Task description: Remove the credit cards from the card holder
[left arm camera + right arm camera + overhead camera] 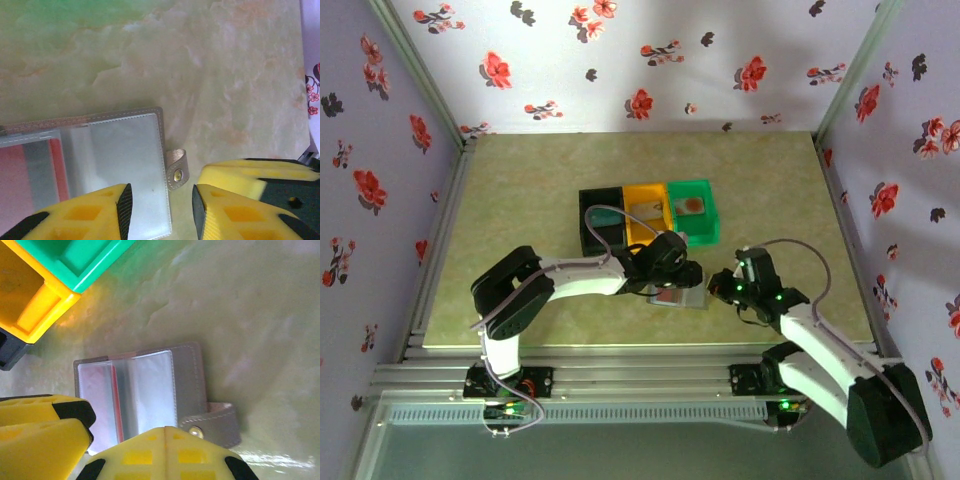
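Grey card holder [678, 298] lies open and flat on the table at lower centre of the top view, held by neither gripper. The left gripper [162, 205] has its jaws apart and holds nothing: one fingertip sits over the clear sleeve of the right panel, the other past the snap tab [176, 170] over bare table. The right gripper [165, 432] has its fingers pressed together in the air by the holder's right edge, not pinning it. The likeliest failure is the left fingertip skating on the slick plastic sleeve instead of catching the red card [12, 190] tucked in the left panel. If the pin slips, the whole wallet could drag along or fold shut. The grippers are very close and could knock each other, and the tab might snag a finger. By count: one holder with two panels and one tab, and three bins at upper centre, namely the black bin [601, 193], orange bin [645, 188] and green bin [712, 235]. One blotted card [690, 207] lies in the green bin, one pale card [647, 210] in the orange, and one red card remains sleeved. What the black one holds I cannot tell.
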Robot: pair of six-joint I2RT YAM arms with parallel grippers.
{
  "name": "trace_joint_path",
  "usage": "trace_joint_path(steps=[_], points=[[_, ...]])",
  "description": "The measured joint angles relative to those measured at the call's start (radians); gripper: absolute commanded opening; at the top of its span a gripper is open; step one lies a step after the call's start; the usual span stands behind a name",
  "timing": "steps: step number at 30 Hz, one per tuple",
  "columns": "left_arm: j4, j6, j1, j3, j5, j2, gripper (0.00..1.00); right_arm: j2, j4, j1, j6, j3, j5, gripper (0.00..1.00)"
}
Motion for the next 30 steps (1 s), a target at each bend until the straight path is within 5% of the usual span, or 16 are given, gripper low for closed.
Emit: trace_joint_path(steps=[6, 16, 30], points=[[-0.039, 0.018, 0.012, -0.031, -0.026, -0.059, 0.44, -0.051, -0.042, -0.009, -0.005, 0.000, -0.003, 0.00], [-0.092, 0.043, 0.060, -0.161, -0.079, -0.229, 0.49, 0.077, 0.112, -0.008, 0.054, 0.000, -0.127, 0.00], [-0.097, 0.060, 0.060, -0.174, -0.067, -0.218, 0.52, 0.120, 0.169, -0.007, 0.071, -0.001, -0.132, 0.00]])
